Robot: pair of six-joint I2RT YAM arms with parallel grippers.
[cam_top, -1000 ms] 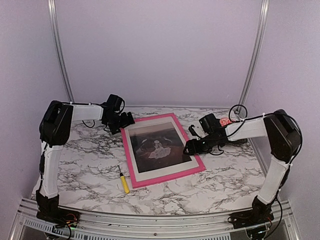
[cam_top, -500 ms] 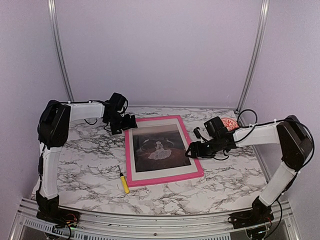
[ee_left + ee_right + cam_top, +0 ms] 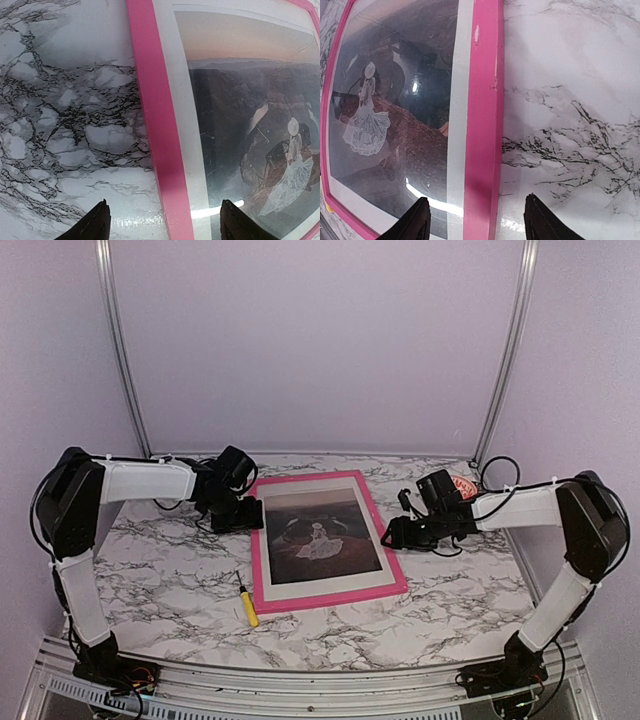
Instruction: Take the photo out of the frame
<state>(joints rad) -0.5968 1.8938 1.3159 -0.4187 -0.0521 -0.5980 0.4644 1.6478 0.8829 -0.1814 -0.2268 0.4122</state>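
Observation:
The pink frame (image 3: 256,552) lies flat on the marble table, glass side up. The photo (image 3: 320,532) sits inside it behind a white mat, a dark scene with a small white figure. My left gripper (image 3: 248,517) hovers over the frame's left border and is open. In the left wrist view its fingertips (image 3: 95,225) straddle the pink border (image 3: 160,125), with the photo (image 3: 250,130) to the right. My right gripper (image 3: 396,533) is open over the right border. In the right wrist view the pink border (image 3: 482,125) runs between its fingers (image 3: 540,222), and the photo (image 3: 395,125) lies to the left.
A yellow-handled screwdriver (image 3: 246,606) lies on the table just off the frame's near left corner. A small red round object (image 3: 462,485) sits at the back right behind the right arm. Lilac walls with metal posts close in the table.
The frame has turned squarer to the table. My left gripper has come nearer over the left border; the right one has shifted onto the right border. Both jaws have narrowed somewhat.

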